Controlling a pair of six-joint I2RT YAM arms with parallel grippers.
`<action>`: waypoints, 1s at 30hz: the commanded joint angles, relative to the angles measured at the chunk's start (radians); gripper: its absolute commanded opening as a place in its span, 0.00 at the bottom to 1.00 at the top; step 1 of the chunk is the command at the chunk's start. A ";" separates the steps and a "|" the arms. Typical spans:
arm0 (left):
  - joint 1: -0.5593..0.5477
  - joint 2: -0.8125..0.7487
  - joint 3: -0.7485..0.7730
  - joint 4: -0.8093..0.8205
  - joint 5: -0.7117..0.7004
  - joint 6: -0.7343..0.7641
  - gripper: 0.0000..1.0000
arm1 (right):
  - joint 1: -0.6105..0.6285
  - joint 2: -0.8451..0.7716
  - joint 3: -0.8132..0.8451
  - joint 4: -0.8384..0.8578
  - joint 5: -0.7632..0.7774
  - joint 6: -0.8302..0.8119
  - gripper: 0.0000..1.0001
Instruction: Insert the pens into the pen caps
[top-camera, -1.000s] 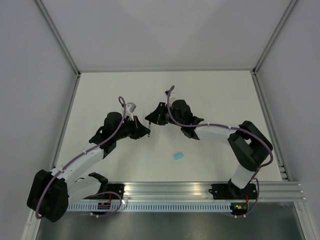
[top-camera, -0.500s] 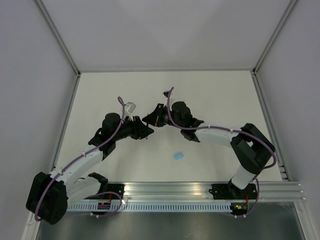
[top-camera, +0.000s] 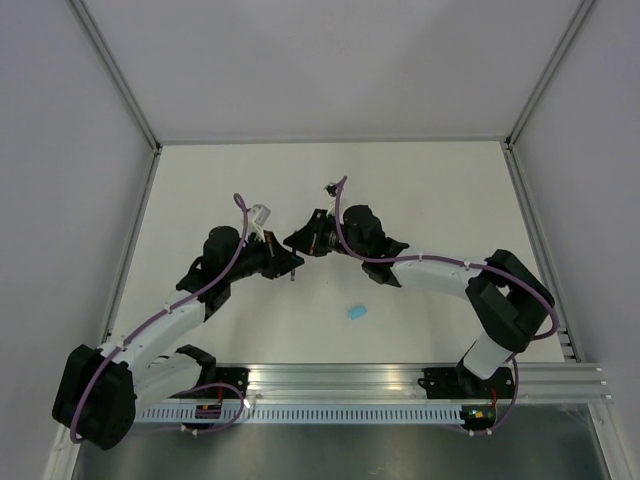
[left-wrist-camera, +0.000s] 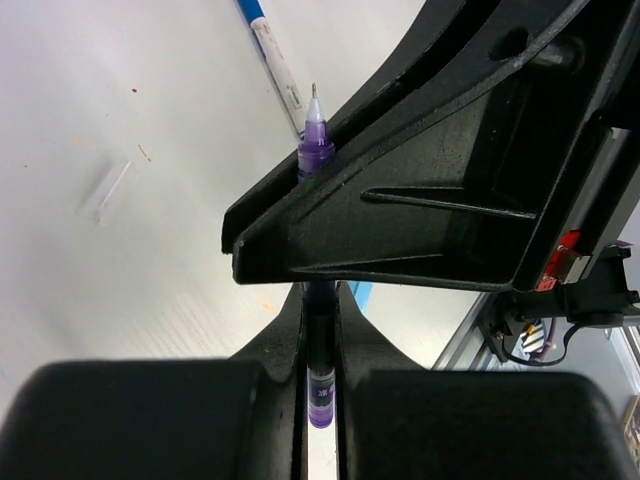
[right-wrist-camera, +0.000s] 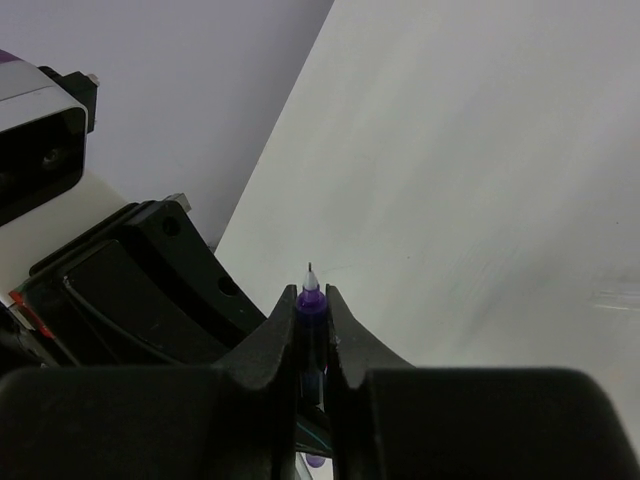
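My left gripper (top-camera: 287, 262) (left-wrist-camera: 320, 300) is shut on a thin dark pen (left-wrist-camera: 320, 352) with purple ends. The pen runs up behind the right gripper's finger, and its purple nib end (left-wrist-camera: 313, 140) sticks out beyond it. My right gripper (top-camera: 299, 241) (right-wrist-camera: 311, 300) is shut on the same pen near its nib (right-wrist-camera: 310, 300). A blue and white pen (left-wrist-camera: 272, 55) lies on the table beyond. A pale light-blue block (top-camera: 357, 312) lies on the table in front of the grippers, and a sliver of it shows in the left wrist view (left-wrist-camera: 363, 292).
A small clear plastic piece (left-wrist-camera: 105, 190) lies on the table left of the blue and white pen. White walls enclose the table (top-camera: 420, 190) at back and sides. A metal rail (top-camera: 400, 385) runs along the near edge by the arm bases.
The right gripper has moved slightly left and closer to the left gripper, so their fingers now overlap. The light-blue block has not moved.
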 joint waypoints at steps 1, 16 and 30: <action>-0.011 0.000 -0.009 0.068 0.077 -0.009 0.02 | 0.006 -0.044 0.055 -0.041 0.038 -0.036 0.17; -0.010 0.001 0.021 -0.136 -0.297 0.015 0.02 | -0.034 -0.224 0.188 -0.638 0.299 -0.061 0.58; -0.010 -0.249 -0.039 -0.228 -0.594 0.018 0.02 | -0.023 0.050 0.335 -0.953 0.467 0.406 0.55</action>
